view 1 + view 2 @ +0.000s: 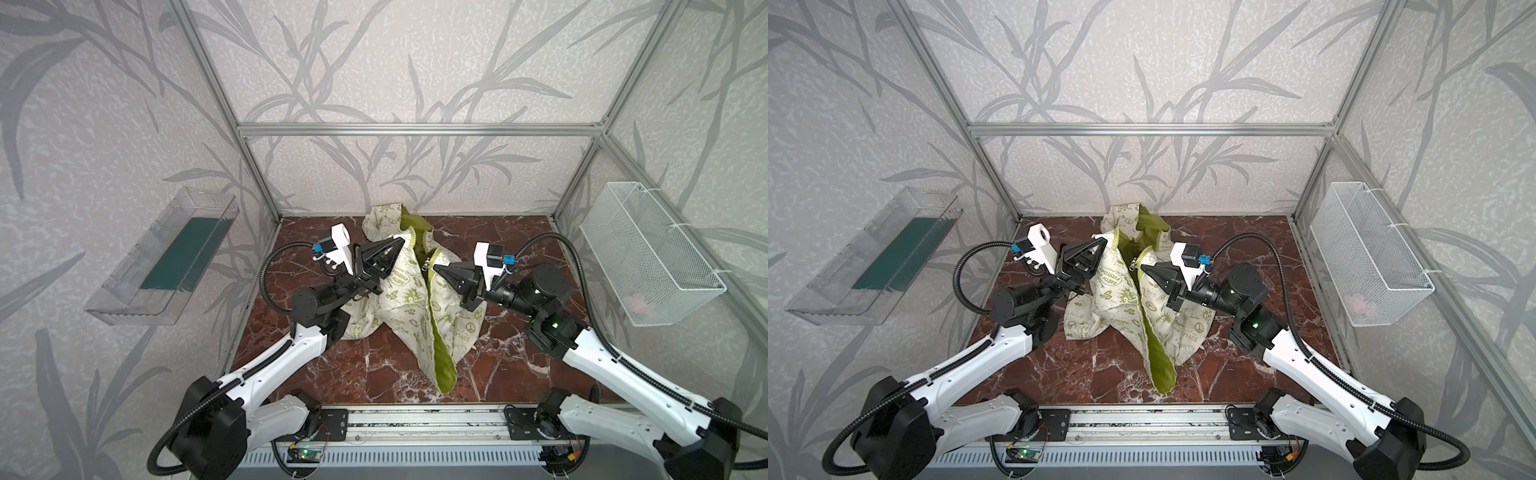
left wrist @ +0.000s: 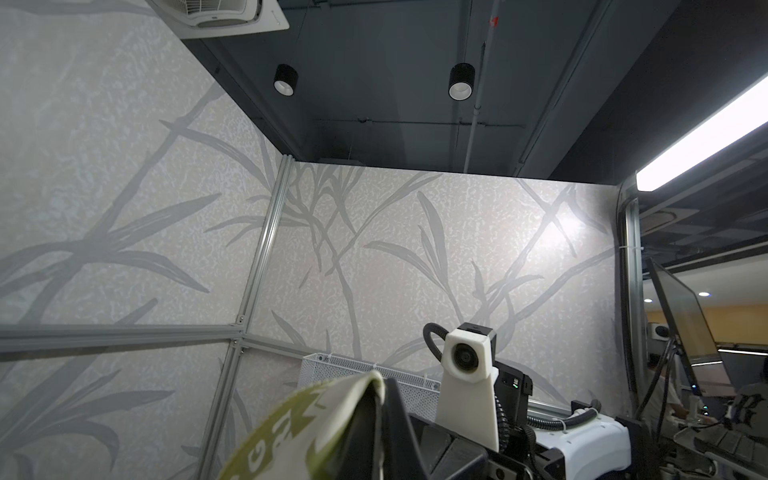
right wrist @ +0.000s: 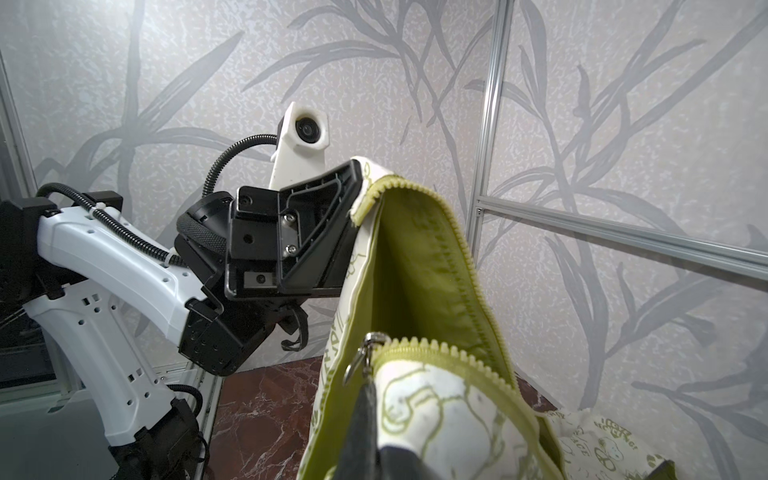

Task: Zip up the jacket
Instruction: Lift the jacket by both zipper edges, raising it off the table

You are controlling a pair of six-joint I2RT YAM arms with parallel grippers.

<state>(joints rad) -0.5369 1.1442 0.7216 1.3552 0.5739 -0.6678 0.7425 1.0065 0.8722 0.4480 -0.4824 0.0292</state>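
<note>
Two-point hold on the jacket [image 1: 409, 291]: lifted by the two ends of its open front, sagging away below the jaws and pooling on the surface [image 1: 374, 374] beneath and behind them. Judged light, soft and limp; likely to slump and twist wherever unsupported, and smooth enough to creep out of a weak pinch. Best taken at the stiffer toothed edges, not by loose cloth. Left arm [image 1: 286, 345] reaching in from its own side, left jaws raised clear of the surface and clenched flat on the cream corner at the very end of one zipper edge [image 3: 419, 195]. Right arm [image 1: 590, 353] roughly mirrored, right jaws clenched on printed cloth just under the end of the other toothed edge, tips aimed across a small gap toward the left jaws. Between the two, olive lining [image 3: 399, 270] showing, front unjoined. Smallest and most critical: metal slider [image 3: 368, 345] sitting just beyond the right jaws' tips, pull tab [image 3: 353, 370] dangling free, not gripped.
</note>
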